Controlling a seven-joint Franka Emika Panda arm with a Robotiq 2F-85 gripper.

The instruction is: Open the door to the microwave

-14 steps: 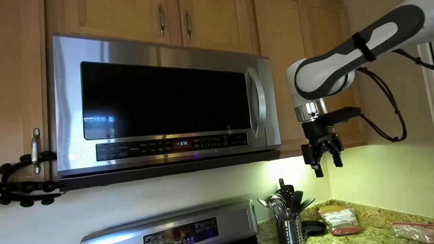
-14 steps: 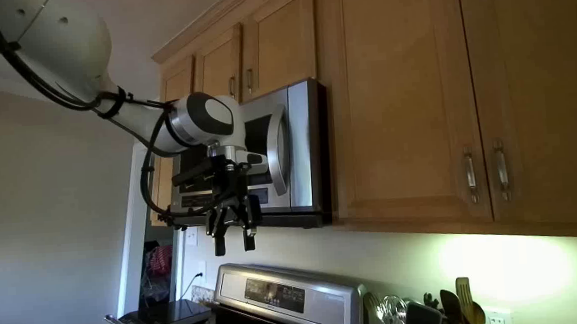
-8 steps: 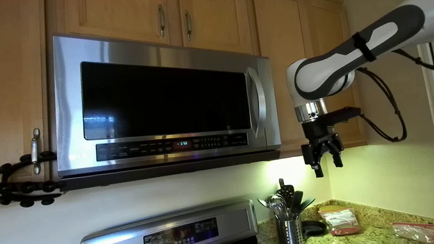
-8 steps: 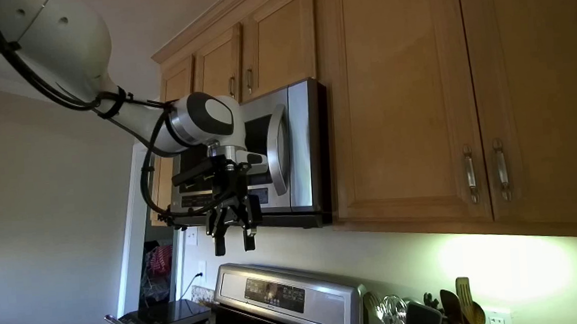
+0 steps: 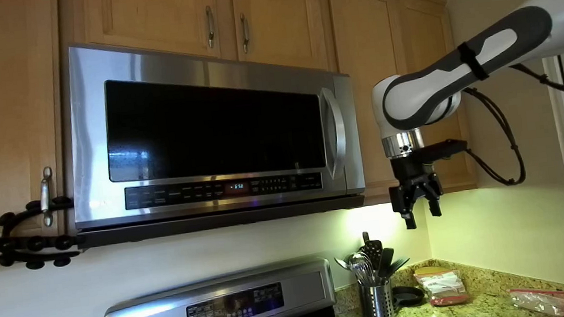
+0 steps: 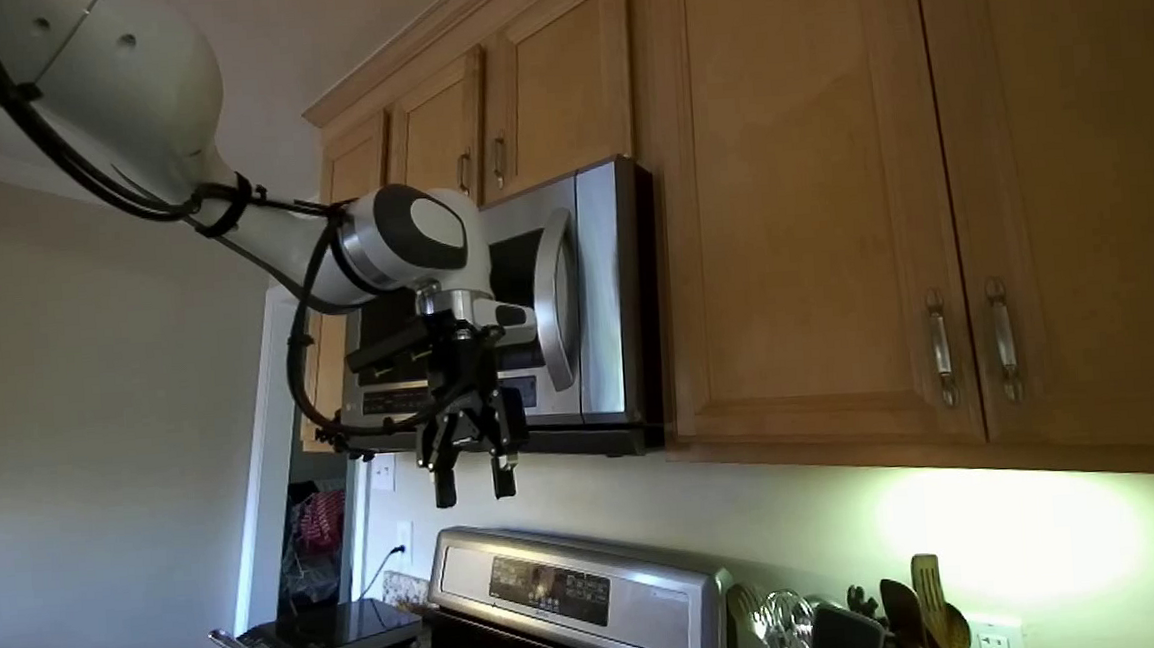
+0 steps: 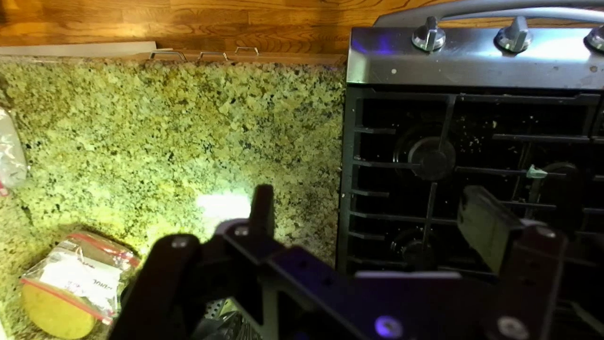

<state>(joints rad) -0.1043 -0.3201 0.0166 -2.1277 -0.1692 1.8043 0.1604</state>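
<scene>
stainless-steel microwave (image 5: 214,141), its broad door (image 5: 208,121) dark, glossy and closed

A speckled yellow-green granite counter (image 5: 468,315) carries a perforated stainless-steel utensil cylinder (image 5: 378,311) near the silver stove (image 5: 219,312). Farther from the stove lie a rounded black object (image 5: 408,296), a clear red-edged plastic bag (image 5: 443,288) with a white patch and, farthest, another clear red-edged bag (image 5: 540,302). Across the stove, the counter bears a flat, glossy black box (image 6: 345,624).
</scene>
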